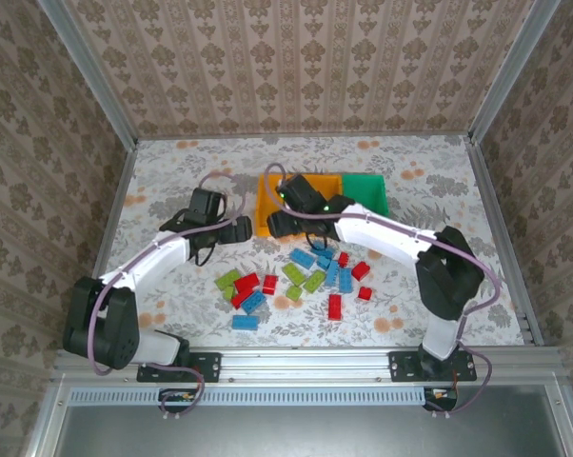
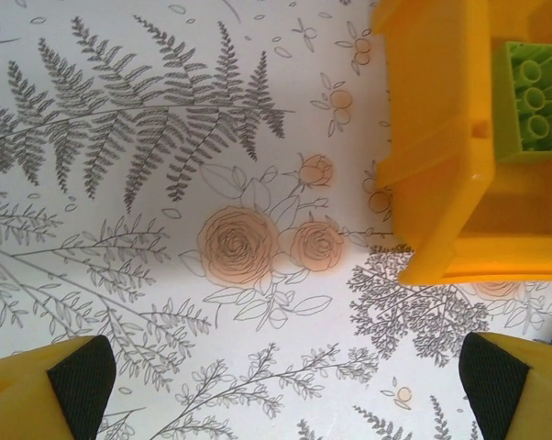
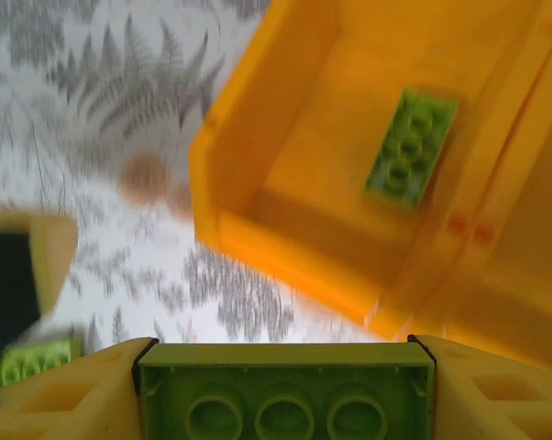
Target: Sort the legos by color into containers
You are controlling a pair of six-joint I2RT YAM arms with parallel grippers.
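Left gripper (image 2: 285,376) spread wide and empty over the table (image 1: 172,171), beside it an orange bin (image 3: 258,234) holding one green brick (image 3: 411,147), right gripper (image 3: 285,390) clamped on a second green brick (image 3: 285,408), loose bricks (image 1: 296,276) in red, blue and green scattered nearer the arms, green bin (image 1: 367,190) rightmost

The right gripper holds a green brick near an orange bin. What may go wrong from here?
1. The green brick in the right gripper is only just past the near wall of the orange bin; released now, it may knock that wall.
2. The left gripper, open, hovers beside that bin; the arms may bump.
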